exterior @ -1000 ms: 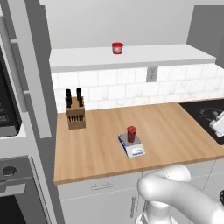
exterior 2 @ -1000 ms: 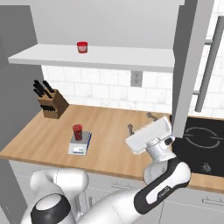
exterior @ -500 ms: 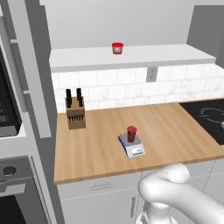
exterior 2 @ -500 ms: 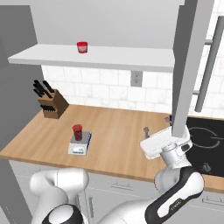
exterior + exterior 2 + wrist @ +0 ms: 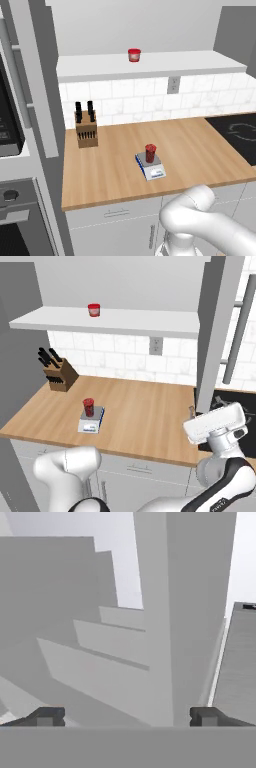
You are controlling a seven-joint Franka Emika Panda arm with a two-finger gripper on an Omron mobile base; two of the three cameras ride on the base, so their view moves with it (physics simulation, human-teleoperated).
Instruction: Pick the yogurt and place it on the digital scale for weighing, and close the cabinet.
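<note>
The yogurt [image 5: 150, 152] [image 5: 88, 406], a small dark red cup, stands upright on the digital scale [image 5: 152, 169] [image 5: 91, 421] in the middle of the wooden counter. The cabinet stands open: one light grey door [image 5: 215, 331] hangs edge-on at the right, its bar handle [image 5: 239, 338] behind it, and the other door [image 5: 44, 95] juts out at the left. My gripper [image 5: 204, 412] [image 5: 127, 717] is far right of the scale, just below the right door's bottom edge. It is open and holds nothing, and its fingertips [image 5: 47, 717] face the grey door panel [image 5: 160, 612] from close by.
A brighter red cup with a pale band [image 5: 134, 55] [image 5: 93, 310] sits on the open shelf. A knife block [image 5: 86, 128] [image 5: 60, 374] stands at the back left of the counter. A black cooktop [image 5: 239, 136] [image 5: 235, 406] lies at the right, an oven [image 5: 15, 220] at the left.
My hand has swung right, from over the counter to under the right cabinet door, and has left the left base view. The yogurt and scale have not moved.
</note>
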